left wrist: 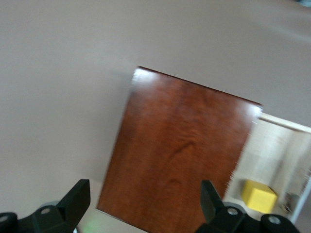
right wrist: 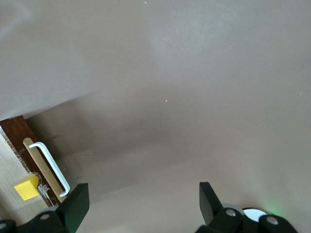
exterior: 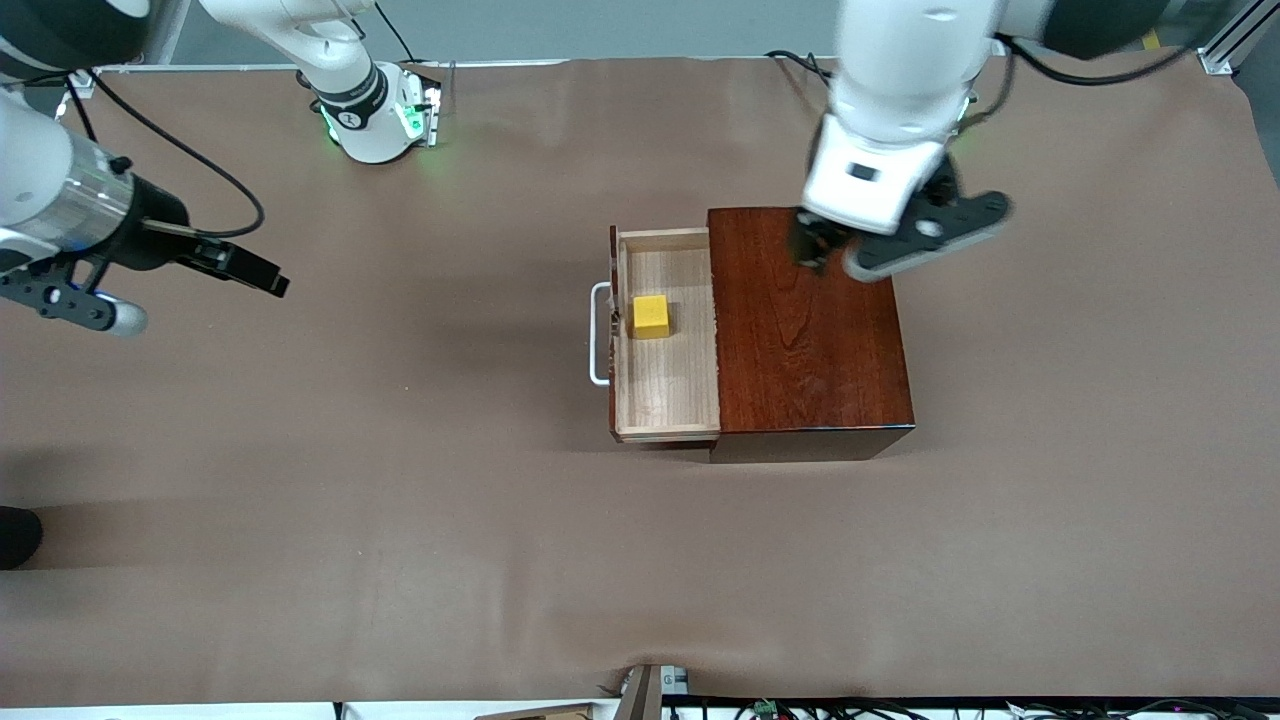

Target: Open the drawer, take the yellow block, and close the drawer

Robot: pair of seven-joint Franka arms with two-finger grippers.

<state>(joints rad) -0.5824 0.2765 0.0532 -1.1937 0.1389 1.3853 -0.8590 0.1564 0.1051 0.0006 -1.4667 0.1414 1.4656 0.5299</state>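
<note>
1. Your left hand (exterior: 815,252) hangs over the dark wooden box (exterior: 805,330), at the edge nearest the arm bases; its fingers (left wrist: 77,199) are spread apart and hold nothing.
2. Your right hand (exterior: 270,283) waits above the table (exterior: 400,520) toward the right arm's end, its fingers also apart and empty.
3. The drawer (exterior: 665,400) is pulled out, its white handle (exterior: 597,335) toward the right arm's end.
4. The yellow block (exterior: 651,316) lies inside the drawer, near the handle wall.

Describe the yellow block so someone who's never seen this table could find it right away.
Find the dark reddish-brown wooden box mid-table. Its pale wood drawer is pulled out toward the right arm's end. The yellow block sits inside, near the white handle, the only bright yellow thing there.
</note>
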